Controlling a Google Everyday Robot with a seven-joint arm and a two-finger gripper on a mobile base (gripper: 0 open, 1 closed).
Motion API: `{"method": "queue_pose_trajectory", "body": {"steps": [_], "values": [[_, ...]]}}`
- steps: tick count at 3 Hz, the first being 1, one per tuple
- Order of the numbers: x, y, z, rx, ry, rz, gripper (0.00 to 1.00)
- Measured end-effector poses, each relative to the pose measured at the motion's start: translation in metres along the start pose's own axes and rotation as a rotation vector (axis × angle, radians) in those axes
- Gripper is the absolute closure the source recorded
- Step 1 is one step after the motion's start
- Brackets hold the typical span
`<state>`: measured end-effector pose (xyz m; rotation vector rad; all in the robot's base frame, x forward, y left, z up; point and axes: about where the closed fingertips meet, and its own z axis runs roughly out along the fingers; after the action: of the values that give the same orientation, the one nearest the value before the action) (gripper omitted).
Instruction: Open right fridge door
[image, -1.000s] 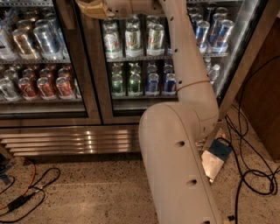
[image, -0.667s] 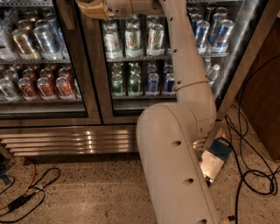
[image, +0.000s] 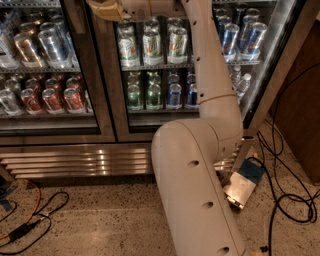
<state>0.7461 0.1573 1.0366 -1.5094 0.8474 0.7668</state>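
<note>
The right fridge door (image: 156, 118) is a tall glass pane in a dark frame, with green, white and blue cans on the shelves behind it. My gripper (image: 104, 9) is at the very top of the camera view, by the upper left edge of this door's frame, and the picture's top edge partly cuts it off. My white arm (image: 210, 90) rises in front of the pane and hides its middle. The door's right edge (image: 272, 65) shows a bright steel strip that slants inward toward the floor.
The left glass door (image: 45, 65) fronts red and silver cans. A steel grille (image: 75, 162) runs below both doors. Black cables (image: 287, 200) and a blue and silver box (image: 242, 185) lie on the floor at right. Red and black cables (image: 30, 222) lie at left. A wooden panel (image: 305, 115) stands far right.
The arm's thick lower link has shifted slightly to the left. The gripper stays at the door's upper left edge and the door looks unchanged.
</note>
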Motion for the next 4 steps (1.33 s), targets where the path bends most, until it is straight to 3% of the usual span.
{"method": "queue_pose_trajectory", "body": {"steps": [1,4], "values": [[0.0016,0.0,0.0003,0.0,0.0,0.0,0.81],[0.0021,0.0009,0.0024,-0.003,-0.004,0.001,0.11]]}}
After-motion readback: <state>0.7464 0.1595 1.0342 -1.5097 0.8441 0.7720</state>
